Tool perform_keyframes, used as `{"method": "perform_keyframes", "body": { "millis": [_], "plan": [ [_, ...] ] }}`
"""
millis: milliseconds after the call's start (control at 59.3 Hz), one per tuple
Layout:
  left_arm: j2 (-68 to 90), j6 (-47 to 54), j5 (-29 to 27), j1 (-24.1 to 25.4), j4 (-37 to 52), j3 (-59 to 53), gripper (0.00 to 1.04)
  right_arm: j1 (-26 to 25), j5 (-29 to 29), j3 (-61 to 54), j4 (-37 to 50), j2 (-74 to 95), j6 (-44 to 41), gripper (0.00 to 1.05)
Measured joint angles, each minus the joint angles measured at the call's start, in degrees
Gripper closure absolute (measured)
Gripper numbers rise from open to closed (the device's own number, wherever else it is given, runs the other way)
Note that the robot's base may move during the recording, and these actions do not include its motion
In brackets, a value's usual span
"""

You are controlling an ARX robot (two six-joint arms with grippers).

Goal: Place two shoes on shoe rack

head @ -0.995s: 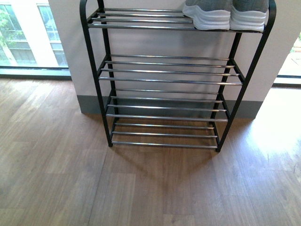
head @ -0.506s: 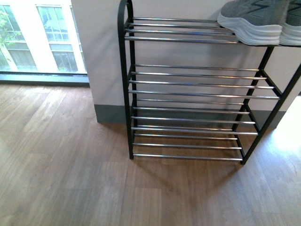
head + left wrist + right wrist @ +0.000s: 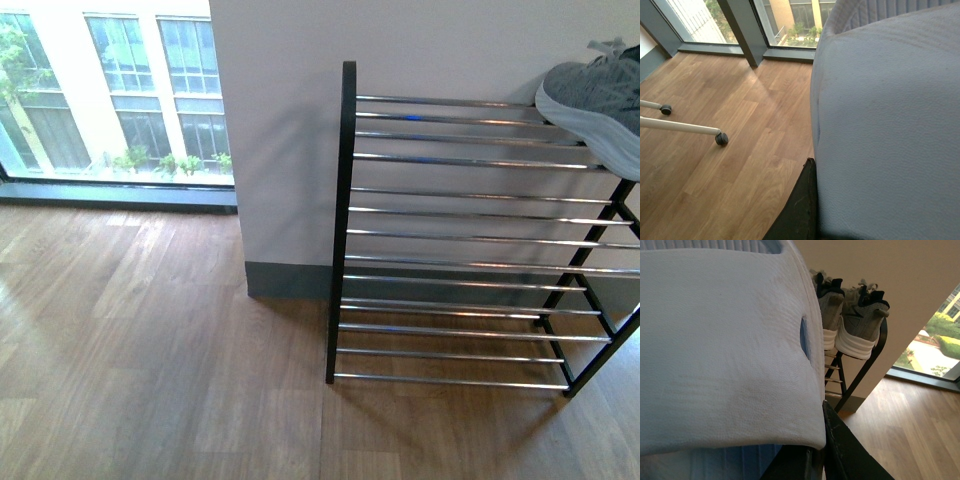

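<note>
The shoe rack (image 3: pixel 346 230) stands against the white wall, its black end post and chrome bars filling the right of the front view. One grey knit shoe (image 3: pixel 596 106) with a white sole rests on the top tier at the picture's right edge. In the right wrist view both shoes (image 3: pixel 830 315) (image 3: pixel 863 322) sit side by side, heels toward me, on the rack's top tier (image 3: pixel 866 362). My right gripper (image 3: pixel 826 412) is shut and empty, well away from the shoes. My left gripper (image 3: pixel 809 167) is shut over bare wood floor. Neither arm shows in the front view.
A white padded cover (image 3: pixel 720 345) blocks much of the right wrist view, and a grey-blue one (image 3: pixel 890 125) much of the left wrist view. White legs on casters (image 3: pixel 721 138) stand on the wood floor. Floor-level windows (image 3: pixel 120 100) run left of the wall.
The front view has swung left: the rack has slid toward the picture's right and now only one shoe shows at the edge. The shoes have stayed on the top tier.
</note>
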Motion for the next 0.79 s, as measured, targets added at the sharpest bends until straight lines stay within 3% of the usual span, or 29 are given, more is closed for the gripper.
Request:
{"method": "perform_keyframes", "body": {
  "millis": [792],
  "plan": [
    [0.0, 0.0, 0.04, 0.0, -0.02, 0.0, 1.03, 0.0, 0.15, 0.02, 0.0, 0.0, 0.02, 1.03]
  ]
}}
